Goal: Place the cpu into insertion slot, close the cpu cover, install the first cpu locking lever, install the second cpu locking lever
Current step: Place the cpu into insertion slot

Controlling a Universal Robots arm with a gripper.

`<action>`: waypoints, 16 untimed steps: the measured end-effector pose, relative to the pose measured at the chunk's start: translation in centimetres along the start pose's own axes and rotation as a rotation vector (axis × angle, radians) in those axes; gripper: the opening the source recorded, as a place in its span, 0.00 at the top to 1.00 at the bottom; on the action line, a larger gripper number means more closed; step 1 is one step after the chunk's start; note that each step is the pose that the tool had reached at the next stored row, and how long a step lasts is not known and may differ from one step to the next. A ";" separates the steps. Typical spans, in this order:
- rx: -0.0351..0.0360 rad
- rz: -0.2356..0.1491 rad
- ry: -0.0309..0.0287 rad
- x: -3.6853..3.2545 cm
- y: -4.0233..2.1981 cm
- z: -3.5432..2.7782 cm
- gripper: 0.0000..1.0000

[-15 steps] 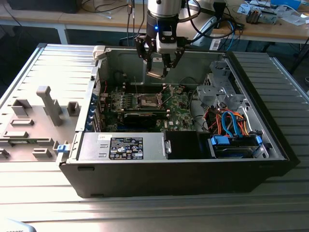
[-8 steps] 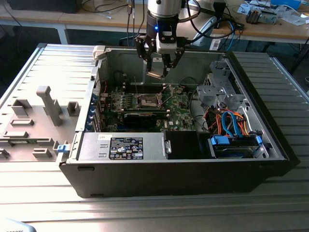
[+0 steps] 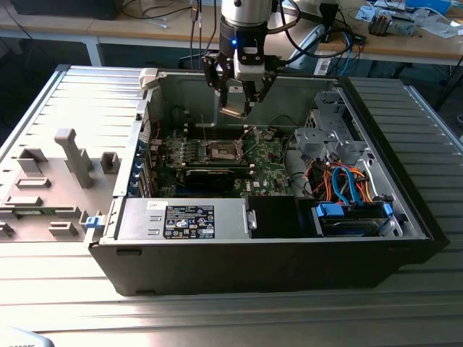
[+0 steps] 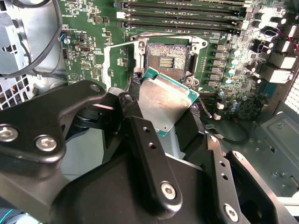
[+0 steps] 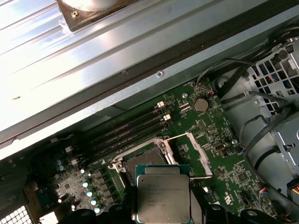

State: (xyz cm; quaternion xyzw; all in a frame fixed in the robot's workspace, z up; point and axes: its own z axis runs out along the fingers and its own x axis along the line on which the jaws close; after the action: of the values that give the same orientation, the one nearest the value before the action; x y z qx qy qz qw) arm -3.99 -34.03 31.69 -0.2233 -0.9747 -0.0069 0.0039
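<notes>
Currently we see black gripper (image 3: 236,108) clamped on small silvery square cpu (image 4: 164,100) above dark-centred, metal-rimmed insertion slot (image 4: 168,58); thin silver cpu cover (image 5: 198,153) open; we judge all four steps left.

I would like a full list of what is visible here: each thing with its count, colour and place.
computer case: one, black and grey, open, on the ribbed silver table.
circuit board: one, green, inside the case.
insertion slot: one, dark centre, silver rim, empty, on the board.
cpu cover: one, silver, swung open beside the slot.
power supply: one, grey, inside the case, nearest the exterior camera.
cables: several, blue and orange, the exterior view's right.
fixtures: several, grey, on the table, the exterior view's left.
cpu: one, silvery top, held above the slot.
gripper: one, black, shut on the cpu.
</notes>
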 end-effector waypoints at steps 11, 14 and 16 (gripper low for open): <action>0.0003 0.010 -0.0003 0.00 0.00 0.20 0.46; 0.0003 0.012 -0.0003 0.00 0.00 0.21 0.46; 0.0002 0.013 -0.0003 0.00 0.00 0.22 0.46</action>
State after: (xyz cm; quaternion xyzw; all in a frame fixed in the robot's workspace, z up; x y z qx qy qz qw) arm -3.99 -34.03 31.47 -0.2297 -0.9732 -0.0068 0.0038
